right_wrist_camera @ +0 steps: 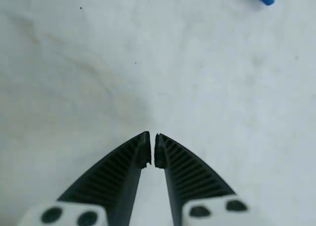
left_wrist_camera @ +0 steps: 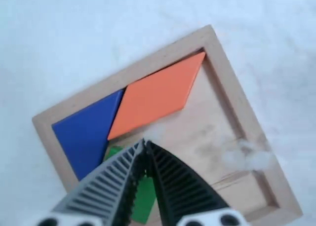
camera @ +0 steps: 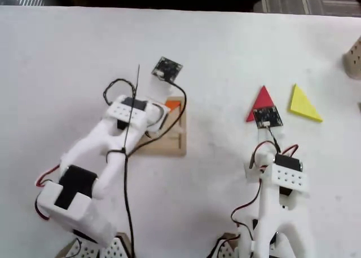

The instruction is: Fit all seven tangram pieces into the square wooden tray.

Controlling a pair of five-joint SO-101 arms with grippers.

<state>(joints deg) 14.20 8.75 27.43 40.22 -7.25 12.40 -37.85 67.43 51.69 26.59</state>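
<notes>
A white worktop (camera: 225,44) carried everything, with the square wooden tray (camera: 169,144) lying on it under the left arm. Inside the tray, an orange parallelogram (left_wrist_camera: 158,95) lay along one wall, and a blue triangle (left_wrist_camera: 86,132) sat edge to edge with it in the adjoining corner. A green piece (left_wrist_camera: 143,199) lay on the tray floor beside the blue triangle, partly hidden. The rest of the tray floor was bare wood. The left gripper (left_wrist_camera: 145,148) hung over the tray, clenched with its tips together and grasping nothing, just above the green piece. Well to the right of the tray, a red triangle (camera: 260,100) lay flat on the worktop, and a yellow triangle (camera: 304,104) lay farther right again, apart from it. The right gripper (right_wrist_camera: 152,149) was also on that side of the tray, over bare worktop, closed to a thin slit and holding nothing.
</notes>
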